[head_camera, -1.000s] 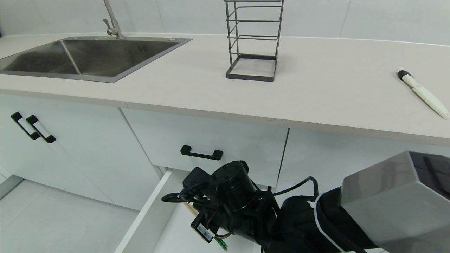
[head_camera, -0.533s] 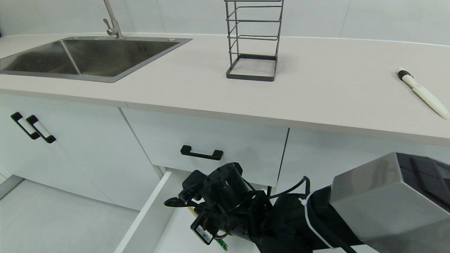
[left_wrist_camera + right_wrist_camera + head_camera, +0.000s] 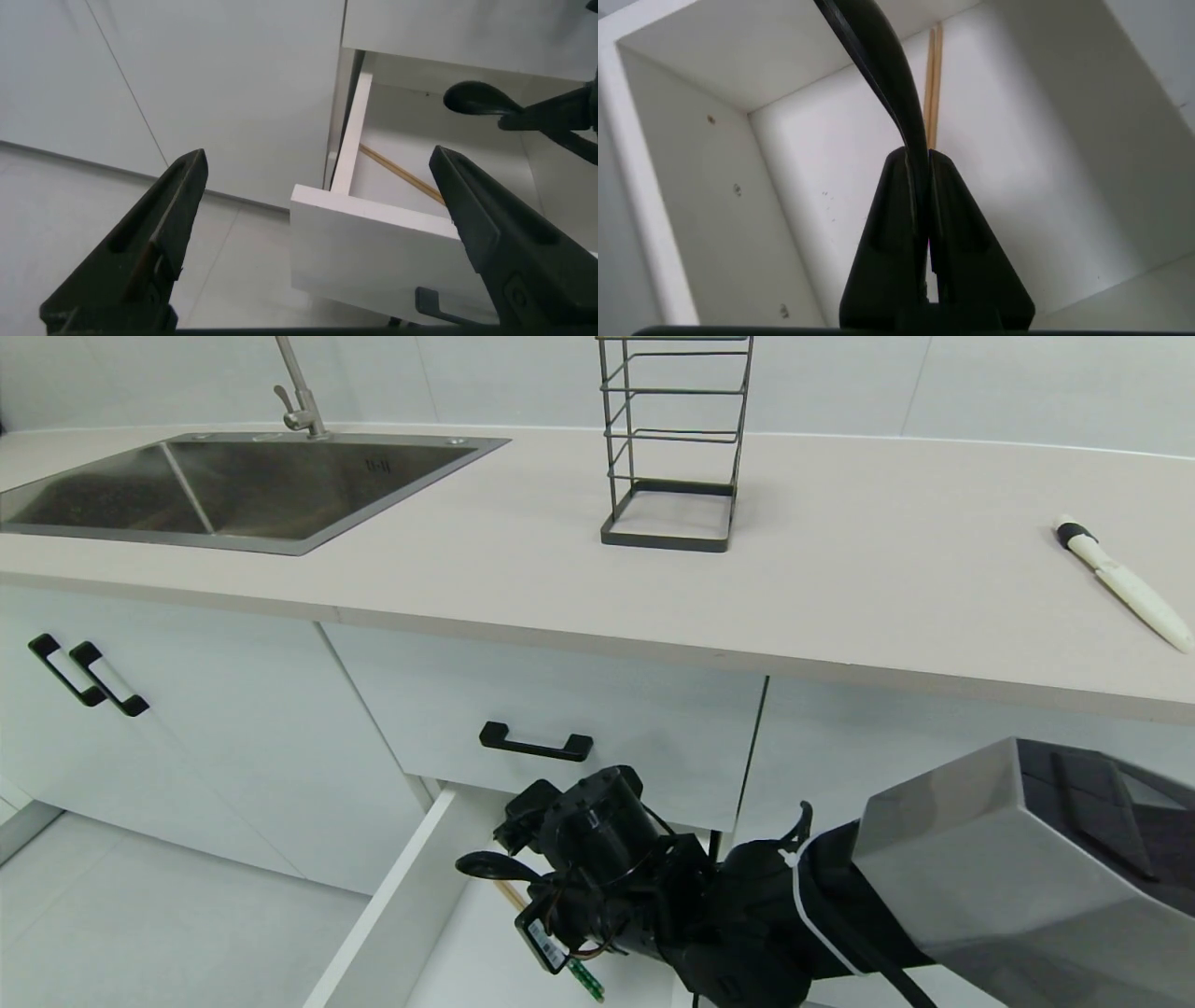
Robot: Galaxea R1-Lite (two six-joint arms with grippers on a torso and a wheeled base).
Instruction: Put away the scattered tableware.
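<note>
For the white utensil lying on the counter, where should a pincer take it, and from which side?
Mid-length, from straight above, jaws across its narrow width. The white utensil lies flat and diagonal on the counter, slim and tapering toward its near end, so the middle probably gives the steadiest hold.

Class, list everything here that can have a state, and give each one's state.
Lower drawer: open.
Upper drawer: shut.
Cabinet doors: shut.
Right gripper: shut on the black spoon.
Left gripper: open, empty.
Wire rack: upright, empty.
Chopsticks: lying in lower drawer.
</note>
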